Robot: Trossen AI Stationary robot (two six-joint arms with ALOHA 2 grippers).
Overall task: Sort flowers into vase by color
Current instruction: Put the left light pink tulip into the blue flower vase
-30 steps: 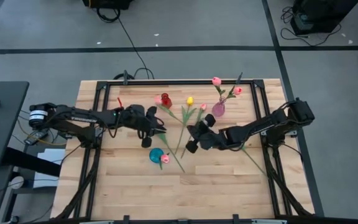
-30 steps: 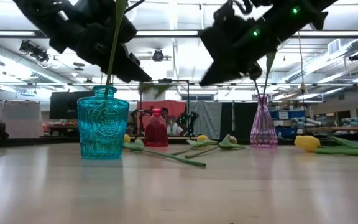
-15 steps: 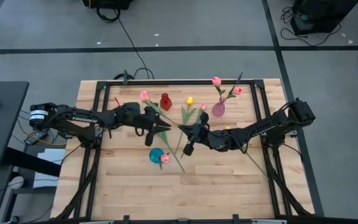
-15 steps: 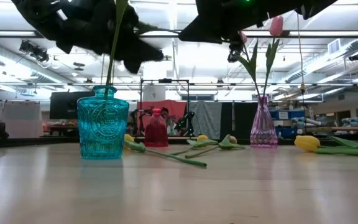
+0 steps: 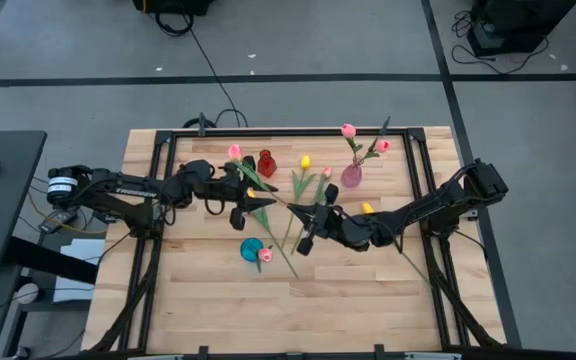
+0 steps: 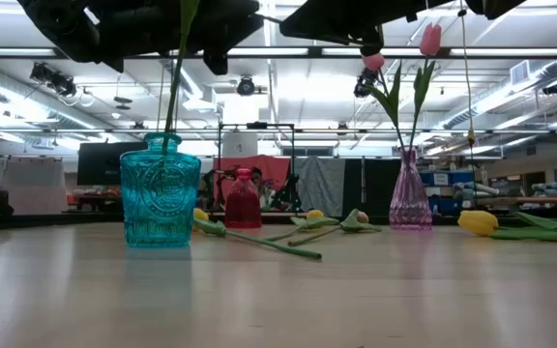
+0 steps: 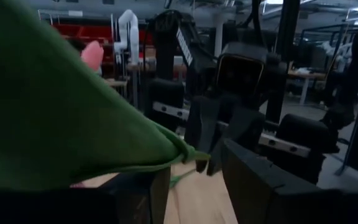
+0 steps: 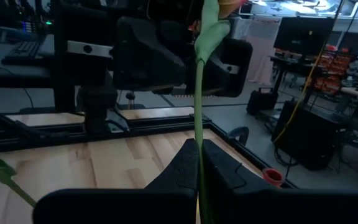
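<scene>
Pink tulip (image 5: 234,152) spanned both arms: right gripper (image 5: 311,223) pinched its stem; left gripper (image 5: 249,197) stood parted, about to close on it. A good handover needed the left's firm hold.

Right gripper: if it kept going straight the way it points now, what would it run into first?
Probably the left gripper. The right gripper, shut on a pink tulip's thin green stem, points at that dark gripper; the right wrist view shows it straight ahead, though depth is unclear.
</scene>
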